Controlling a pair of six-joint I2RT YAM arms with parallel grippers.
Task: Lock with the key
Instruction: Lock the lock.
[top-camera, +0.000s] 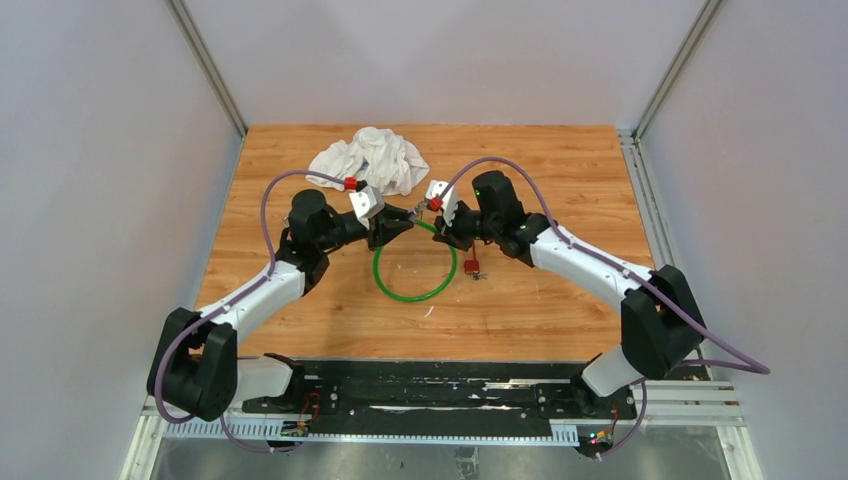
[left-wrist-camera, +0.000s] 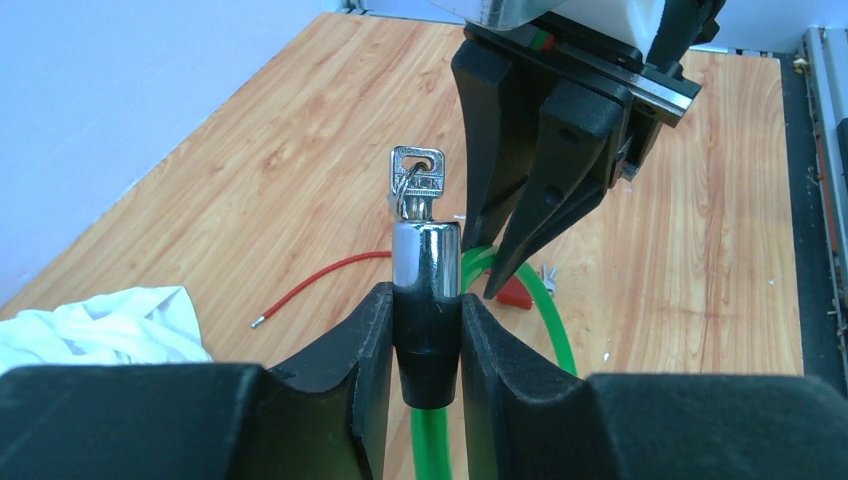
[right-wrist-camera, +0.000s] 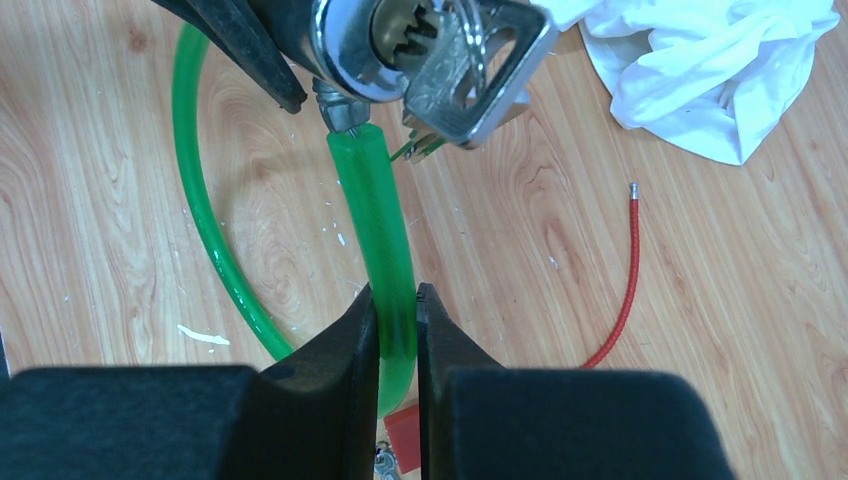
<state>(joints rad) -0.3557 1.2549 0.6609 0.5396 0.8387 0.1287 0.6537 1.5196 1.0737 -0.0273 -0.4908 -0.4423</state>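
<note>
The lock is a green cable (right-wrist-camera: 375, 220) looped on the table (top-camera: 385, 282), with a chrome and black cylinder (left-wrist-camera: 427, 265). My left gripper (left-wrist-camera: 426, 335) is shut on the cylinder's black part and holds it upright. A silver key (left-wrist-camera: 417, 178) on a small ring sticks out of the cylinder's top end (right-wrist-camera: 372, 45). My right gripper (right-wrist-camera: 397, 320) is shut on the free end of the green cable, a little behind its metal pin (right-wrist-camera: 338, 108). The pin lies just beside the cylinder. In the top view the left gripper (top-camera: 393, 226) and the right gripper (top-camera: 432, 220) almost meet above the loop.
A crumpled white cloth (top-camera: 370, 158) lies at the back of the wooden table (top-camera: 560, 180). A thin red cable (right-wrist-camera: 625, 270) lies loose to the side. A small red padlock (top-camera: 471, 267) with keys (left-wrist-camera: 547, 276) rests by the green loop.
</note>
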